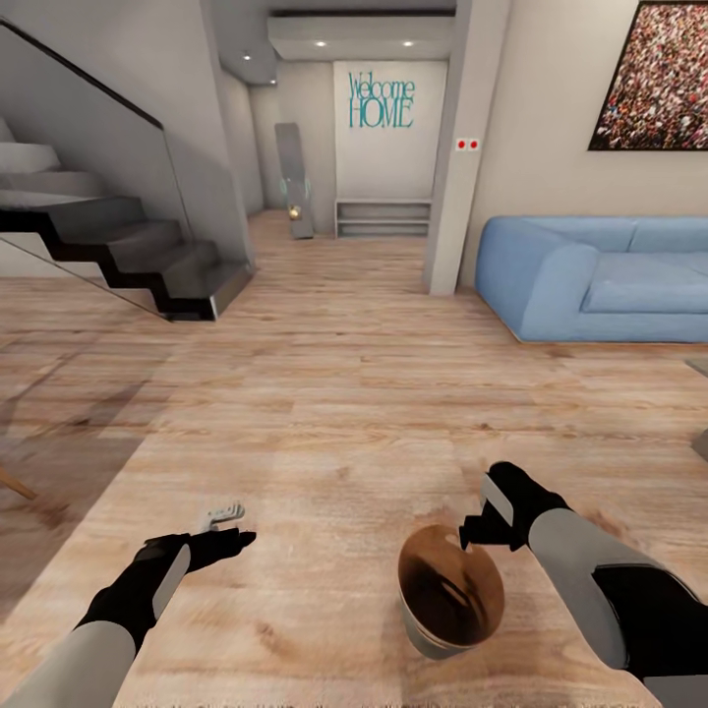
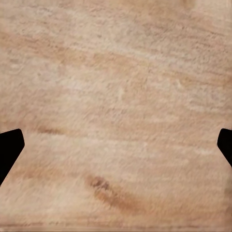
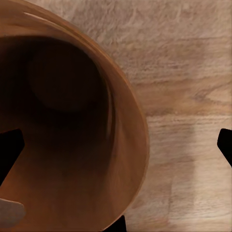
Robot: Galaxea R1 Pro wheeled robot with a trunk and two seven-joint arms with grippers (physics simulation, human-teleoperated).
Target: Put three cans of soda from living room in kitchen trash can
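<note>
Living room: light wood plank floor (image 1: 324,393), blue sofa (image 1: 600,280) at right, dark staircase (image 1: 118,246) at left. Trash can (image 1: 450,593) low and centre, tilted, hanging from right gripper (image 1: 472,536) clamped on its rim; glossy brown inside (image 3: 63,125), contents not discernible. Left gripper (image 1: 231,526) over bare floor, jaws wide apart.

— What's under the left arm?
— Light wood floor (image 2: 116,96), grain running across, with a darker brown knot (image 2: 101,186).
— And the left pincer (image 2: 116,145)?
— Two black fingertips (image 2: 9,150), spread wide apart, nothing between them but floor.
</note>
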